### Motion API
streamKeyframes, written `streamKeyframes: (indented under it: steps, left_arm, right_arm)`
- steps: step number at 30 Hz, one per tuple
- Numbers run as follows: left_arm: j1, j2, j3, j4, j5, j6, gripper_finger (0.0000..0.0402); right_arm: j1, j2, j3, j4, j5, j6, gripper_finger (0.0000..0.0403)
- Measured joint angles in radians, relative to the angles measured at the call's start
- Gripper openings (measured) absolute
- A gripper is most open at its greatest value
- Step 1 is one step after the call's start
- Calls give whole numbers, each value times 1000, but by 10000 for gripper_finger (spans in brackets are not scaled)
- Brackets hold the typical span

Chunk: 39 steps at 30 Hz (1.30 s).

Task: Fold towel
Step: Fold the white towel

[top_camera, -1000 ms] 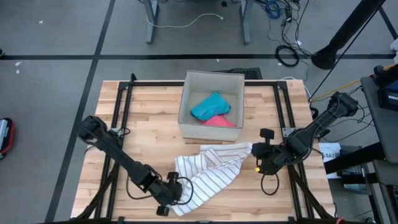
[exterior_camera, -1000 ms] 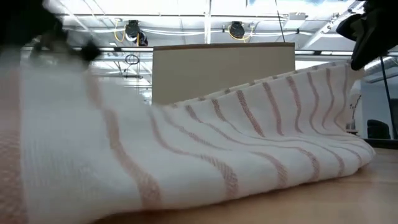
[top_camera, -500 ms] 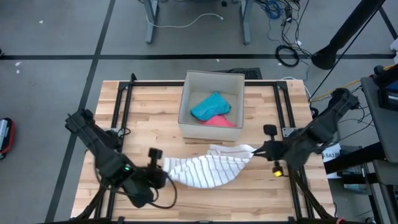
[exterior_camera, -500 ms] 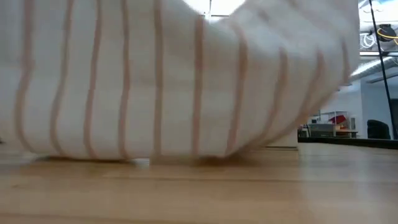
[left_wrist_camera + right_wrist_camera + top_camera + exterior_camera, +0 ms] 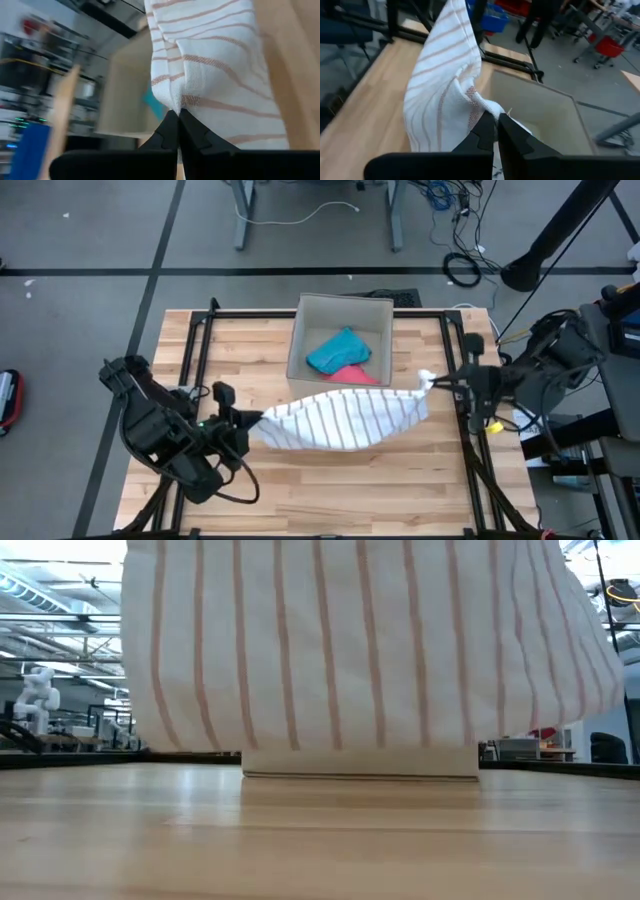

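One striped towel, hung between my two pincers.

My left gripper (image 5: 252, 421) and right gripper (image 5: 432, 383) are each clamped on one corner of the towel (image 5: 340, 420), lifted off the table (image 5: 250, 350) before one box (image 5: 340, 310) holding two cloths, one blue (image 5: 338, 350), one pink (image 5: 356, 374).

Wooden slat counter (image 5: 250, 340) edged by a black frame (image 5: 200, 330); an open cardboard box (image 5: 296, 350) rests on its far half.

One striped towel (image 5: 340, 420); one box (image 5: 340, 310); two cloths inside (image 5: 340, 350).
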Motion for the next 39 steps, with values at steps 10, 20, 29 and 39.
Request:
streamKeyframes:
  steps: [10,20,29,39]
  left_arm:
    - [90,-1,-1,0,-87,99,1]
    - [33,-1,-70,58,359,-58,1]
    - [27,-1,-383,370,597,-102,1]
    - [26,0,-760,896,726,-132,1]
  right_arm:
    - [-25,7,41,-189,-53,131,0]
    - [-24,91,-73,-153,-387,255,0]
    - [0,137,-465,264,-646,305,0]
    - [51,190,-816,795,-719,400,0]
